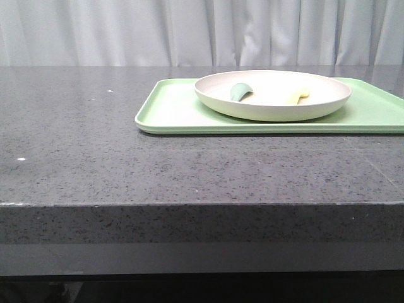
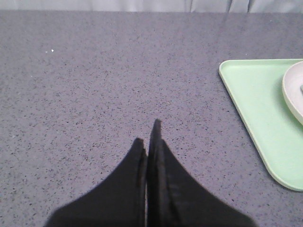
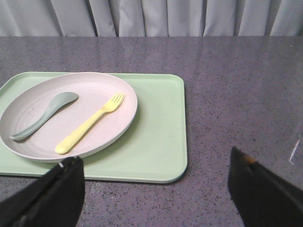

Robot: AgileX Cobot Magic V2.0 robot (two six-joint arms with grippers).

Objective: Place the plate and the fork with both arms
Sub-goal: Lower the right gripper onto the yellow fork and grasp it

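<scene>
The cream plate (image 1: 273, 95) (image 3: 66, 113) rests on the light-green tray (image 1: 177, 110) (image 3: 156, 142) at the back right of the table. Inside it lies the pale-yellow fork (image 3: 90, 123) (image 1: 302, 96), tines pointing away, beside a grey-green spoon (image 3: 45, 113) (image 1: 240, 91). In the right wrist view my right gripper (image 3: 154, 163) stands wide open over the tray's near corner, holding nothing. In the left wrist view my left gripper (image 2: 147, 132) is shut and empty above bare table, left of the tray (image 2: 255, 109); only an edge of the plate (image 2: 293, 90) shows there. Neither gripper appears in the front view.
The dark speckled stone table (image 1: 95, 158) stretches left and in front of the tray, with its front edge (image 1: 189, 203) near the camera. Grey curtains (image 1: 189, 31) hang behind the table.
</scene>
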